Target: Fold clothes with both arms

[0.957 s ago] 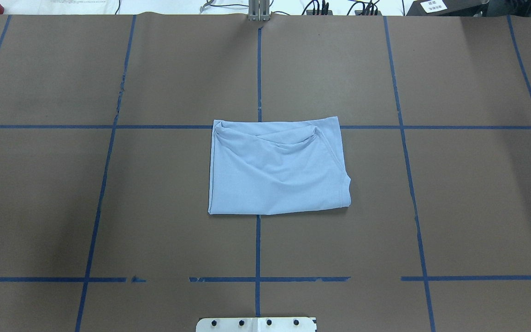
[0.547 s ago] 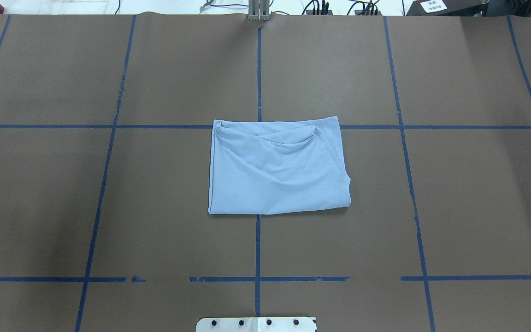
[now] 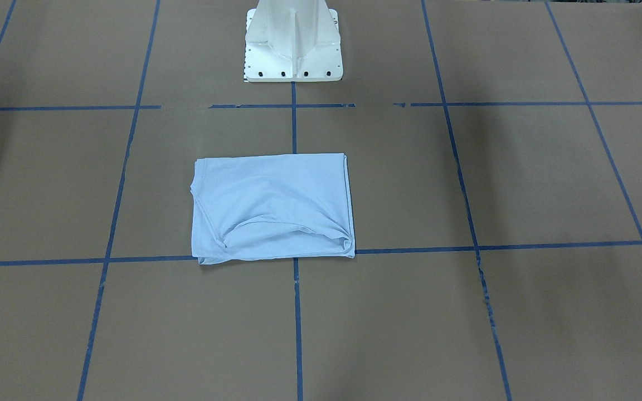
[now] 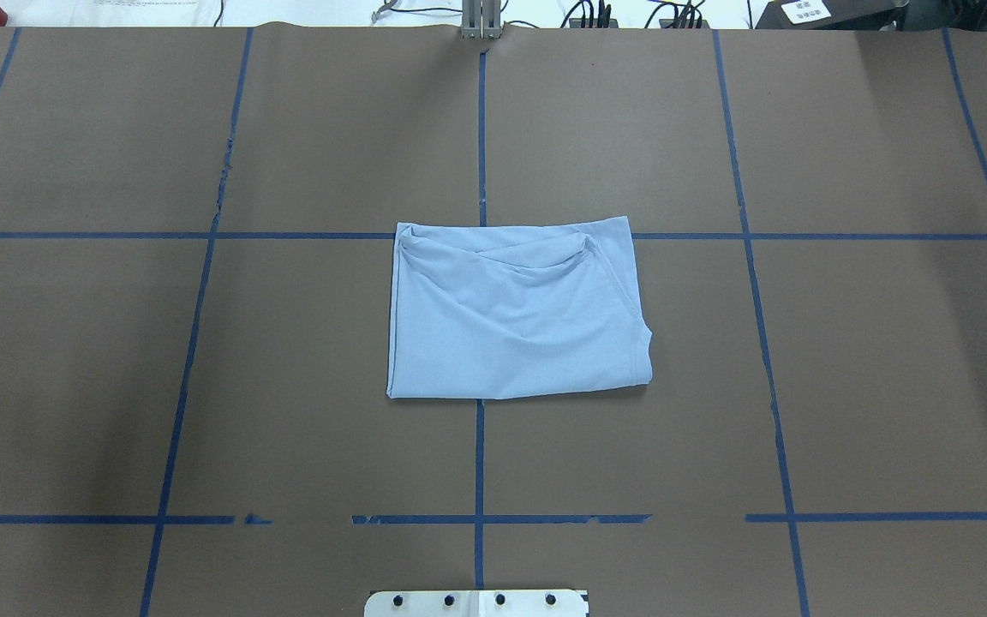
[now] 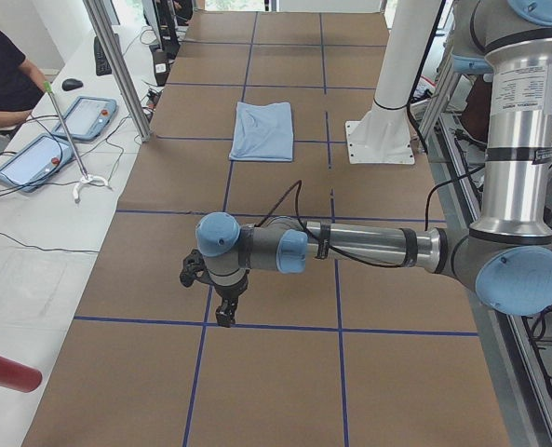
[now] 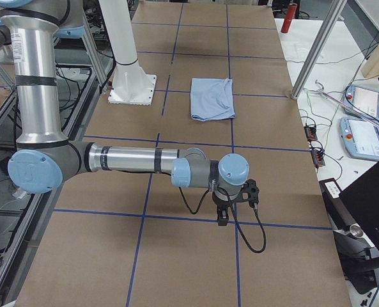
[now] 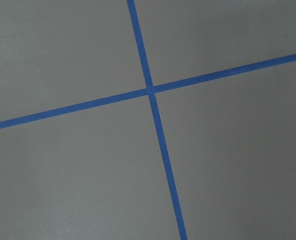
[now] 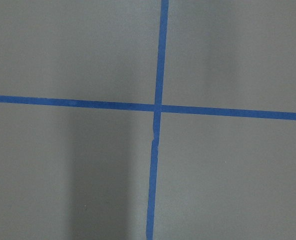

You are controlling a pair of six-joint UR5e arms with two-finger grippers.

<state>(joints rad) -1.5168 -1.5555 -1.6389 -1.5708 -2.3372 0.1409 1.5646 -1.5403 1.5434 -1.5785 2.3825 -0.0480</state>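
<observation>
A pale light-blue T-shirt folded into a rectangle (image 4: 515, 313) lies flat in the middle of the brown paper-covered table (image 4: 888, 386), across the centre line of the blue tape grid (image 4: 479, 463). Its far edge runs along a cross line, and a curved neckline seam shows near that edge. The top layer hides the layers under it. Nothing touches or covers the shirt.

The white pedestal base (image 3: 293, 39) stands just beyond the shirt on the robot's side; the overhead view cuts it to a bolted plate.

The silver-grey left arm with light-blue joint caps (image 5: 369, 247) reaches out towards its end of the table, well apart from the shirt. Its black left gripper (image 5: 224, 318) points down well above bare table by a tape line. The matching right arm (image 6: 131, 160) does the same at the other end, its black right gripper (image 6: 222, 219) also pointing down. Each gripper shows in a side view only, small and dark, so I cannot tell how wide the fingers stand, but they hold nothing. Each wrist camera shows only a tape crossing (image 7: 150, 90) on bare table.

On a white side table beyond the far edge lie two grey tablet-like pendants (image 5: 87, 116) with cables, and a red cylinder (image 5: 6, 371) lies near the corner. A person in a dark top (image 5: 1, 74) is cut off by the picture's edge
</observation>
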